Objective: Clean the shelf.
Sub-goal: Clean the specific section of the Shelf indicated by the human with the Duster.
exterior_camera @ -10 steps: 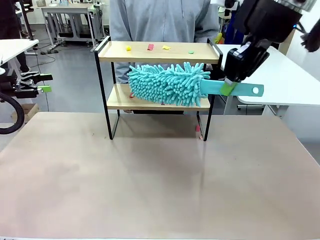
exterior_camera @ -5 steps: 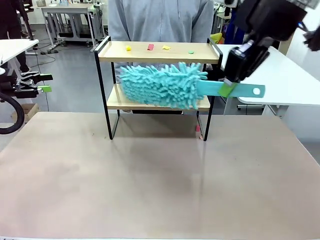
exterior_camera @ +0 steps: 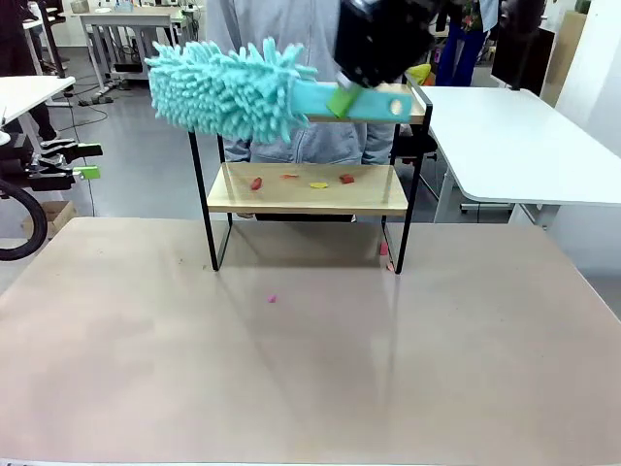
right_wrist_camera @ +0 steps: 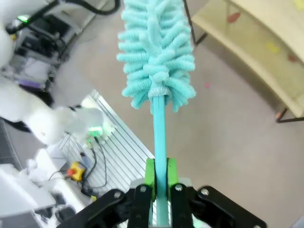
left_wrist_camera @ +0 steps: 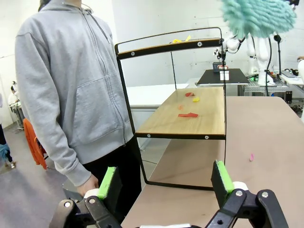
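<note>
where the shelf [exterior_camera: 307, 201] stands: far middle of table [exterior_camera: 310, 369], scraps [exterior_camera: 318, 184] on lower board
right gripper [exterior_camera: 342, 100]: clamped on teal duster [exterior_camera: 228, 89] handle, held high
left gripper [left_wrist_camera: 165, 182]: jaws wide, empty

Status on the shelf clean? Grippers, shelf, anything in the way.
Left gripper open, idle beside the shelf. Right gripper jaws shut on the duster, head at top-board height. Scraps on the lower board. Person right behind shelf.

Upper centre, front view: top board of shelf [exterior_camera: 291, 200] mostly hidden behind duster [exterior_camera: 228, 89] and right gripper [exterior_camera: 340, 101]. Cut off by top edge: person [exterior_camera: 320, 146]. Too small to identify: scraps [exterior_camera: 318, 184] on lower board.
</note>
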Tool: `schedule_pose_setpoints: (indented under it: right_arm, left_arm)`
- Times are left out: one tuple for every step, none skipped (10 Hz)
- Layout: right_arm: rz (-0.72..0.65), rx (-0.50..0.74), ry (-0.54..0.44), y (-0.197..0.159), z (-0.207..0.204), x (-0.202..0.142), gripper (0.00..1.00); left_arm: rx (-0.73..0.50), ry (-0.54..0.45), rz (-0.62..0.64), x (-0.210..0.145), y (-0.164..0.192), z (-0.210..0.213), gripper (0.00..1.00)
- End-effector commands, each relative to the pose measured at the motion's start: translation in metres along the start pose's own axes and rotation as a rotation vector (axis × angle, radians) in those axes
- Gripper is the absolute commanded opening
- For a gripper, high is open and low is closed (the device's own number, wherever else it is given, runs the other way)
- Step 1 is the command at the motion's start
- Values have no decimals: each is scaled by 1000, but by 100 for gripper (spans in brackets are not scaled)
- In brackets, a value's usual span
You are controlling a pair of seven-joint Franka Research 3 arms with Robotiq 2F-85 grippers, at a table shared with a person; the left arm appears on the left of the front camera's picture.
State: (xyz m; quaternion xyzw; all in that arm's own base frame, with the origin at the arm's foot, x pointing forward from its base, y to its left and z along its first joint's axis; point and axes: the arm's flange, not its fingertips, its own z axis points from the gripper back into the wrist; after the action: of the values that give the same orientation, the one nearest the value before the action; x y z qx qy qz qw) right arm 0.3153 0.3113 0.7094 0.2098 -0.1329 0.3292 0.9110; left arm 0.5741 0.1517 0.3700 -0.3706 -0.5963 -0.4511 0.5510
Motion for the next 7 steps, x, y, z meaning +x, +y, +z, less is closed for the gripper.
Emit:
schedule_pose_setpoints:
  right_arm:
    - [-103, -26, -74, 14, 0, 34, 13]
    - [-167, -46, -108, 20, 0, 49, 13]
    - [-211, -63, -138, 24, -2, 64, 13]
    - [-254, -69, -151, 26, -6, 78, 13]
    - [-248, -89, -125, 30, -4, 78, 13]
    - [-196, -23, -124, 18, -4, 58, 13]
    - [-196, -23, -124, 18, -4, 58, 13]
  left_arm:
    - [-1, 5, -5, 4, -1, 0, 100]
    - [-1, 5, -5, 4, -1, 0, 100]
    - [-1, 5, -5, 4, -1, 0, 100]
    - [-1, 5, -5, 4, -1, 0, 100]
    - [-1, 5, -5, 4, -1, 0, 100]
    - [-1, 5, -5, 4, -1, 0, 100]
    - [-1, 5, -5, 4, -1, 0, 100]
